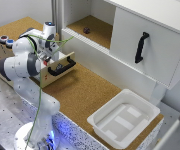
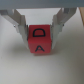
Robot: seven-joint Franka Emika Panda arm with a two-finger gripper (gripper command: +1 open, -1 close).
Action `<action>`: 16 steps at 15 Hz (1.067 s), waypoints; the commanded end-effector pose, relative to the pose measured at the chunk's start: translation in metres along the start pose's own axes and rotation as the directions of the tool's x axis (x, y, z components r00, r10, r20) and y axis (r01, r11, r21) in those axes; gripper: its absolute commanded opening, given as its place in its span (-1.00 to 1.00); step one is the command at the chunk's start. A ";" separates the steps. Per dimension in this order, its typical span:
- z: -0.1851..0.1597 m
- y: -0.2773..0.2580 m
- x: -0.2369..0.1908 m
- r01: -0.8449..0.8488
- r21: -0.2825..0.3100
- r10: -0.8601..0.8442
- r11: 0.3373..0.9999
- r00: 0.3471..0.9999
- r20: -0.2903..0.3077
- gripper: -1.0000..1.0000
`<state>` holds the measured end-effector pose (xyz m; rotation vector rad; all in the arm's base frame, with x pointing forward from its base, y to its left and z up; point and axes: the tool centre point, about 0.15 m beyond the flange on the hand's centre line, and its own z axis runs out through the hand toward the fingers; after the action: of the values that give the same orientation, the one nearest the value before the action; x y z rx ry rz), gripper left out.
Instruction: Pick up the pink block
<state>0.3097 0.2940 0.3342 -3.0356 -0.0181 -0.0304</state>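
Observation:
In the wrist view the pink block (image 2: 40,40) is a reddish-pink cube with black letters D and A on its faces. It sits between my gripper's (image 2: 41,31) two fingers (image 2: 20,26), which press its two sides, over a pale surface. In the exterior view my gripper (image 1: 48,59) points down into the open wooden drawer (image 1: 57,70) with the black handle, at the exterior view's left. The arm hides most of the block there.
A white tray (image 1: 124,119) stands on the cork table (image 1: 85,92) at the exterior view's right. A white cabinet has a door with a black handle (image 1: 141,47) and a small dark purplish lump (image 1: 86,30) on its open shelf. Round coloured push-buttons (image 1: 6,41) top the wooden box.

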 end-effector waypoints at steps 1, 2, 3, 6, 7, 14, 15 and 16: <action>-0.051 -0.013 0.039 -0.028 -0.159 0.010 0.987 0.994 -0.112 -1.00; -0.063 -0.011 0.049 -0.028 -0.161 0.007 0.987 0.992 -0.126 -1.00; -0.075 -0.008 0.060 -0.028 -0.173 0.005 0.985 0.991 -0.132 -1.00; -0.112 0.010 0.091 -0.052 -0.166 0.024 0.985 0.986 -0.167 -1.00; -0.122 0.019 0.103 -0.064 -0.159 0.035 0.985 0.984 -0.176 -1.00; -0.171 0.083 0.207 -0.087 -0.209 0.030 0.974 0.964 -0.265 -1.00; -0.173 0.090 0.219 -0.083 -0.211 0.022 0.974 0.961 -0.274 -1.00; -0.174 0.098 0.233 -0.073 -0.198 0.015 0.978 0.960 -0.281 -1.00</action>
<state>0.4529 0.2095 0.4794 -3.1343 0.1146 -0.6033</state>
